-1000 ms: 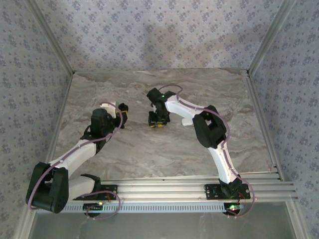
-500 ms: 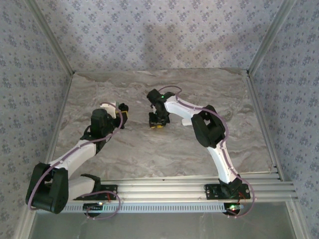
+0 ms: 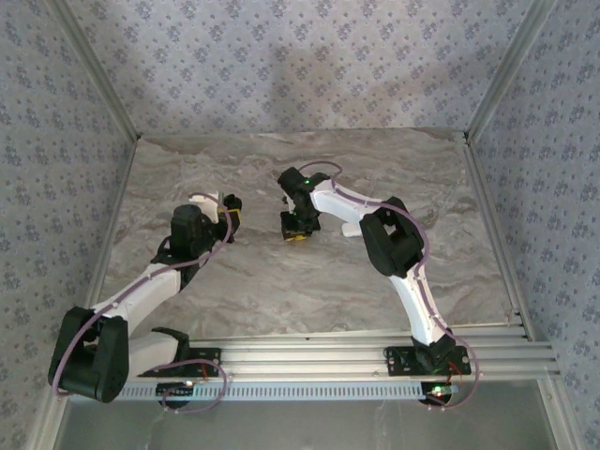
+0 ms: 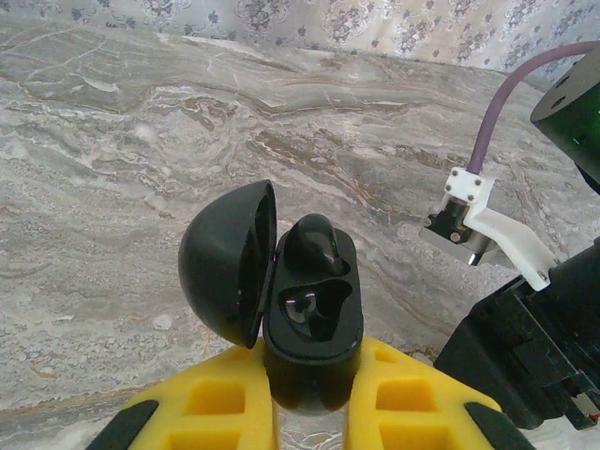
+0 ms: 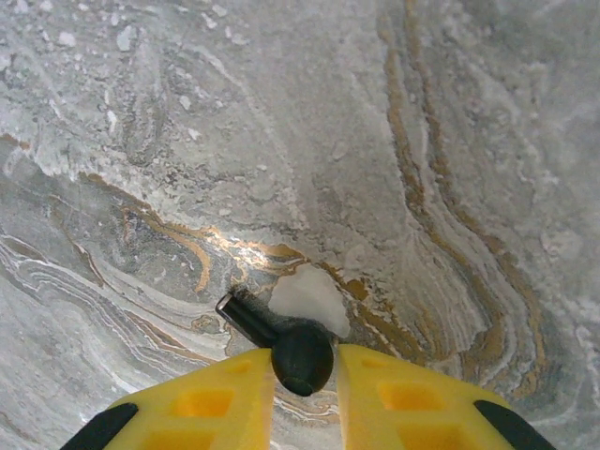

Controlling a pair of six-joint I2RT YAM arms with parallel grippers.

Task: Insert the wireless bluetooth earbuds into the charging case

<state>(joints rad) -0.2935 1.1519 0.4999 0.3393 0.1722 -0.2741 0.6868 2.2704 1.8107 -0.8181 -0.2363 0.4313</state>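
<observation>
The open charging case (image 4: 314, 309) was gripped in the left tool (image 4: 314, 380), left of centre; the black earbud (image 5: 302, 354), on the counter (image 5: 375, 141) near its middle, was pinched by the right tool (image 5: 305, 370); being round, it could be squeezed out or twisted askew.

Marble-patterned table (image 3: 281, 281), enclosed by blue floral wallpaper (image 3: 281, 66), with aluminium rails (image 3: 375, 352) along the near edge. Left gripper (image 3: 231, 214), yellow-padded, sits over the table's left half. Right gripper (image 3: 297, 235), also yellow-padded, points down near centre, well apart from it.
</observation>
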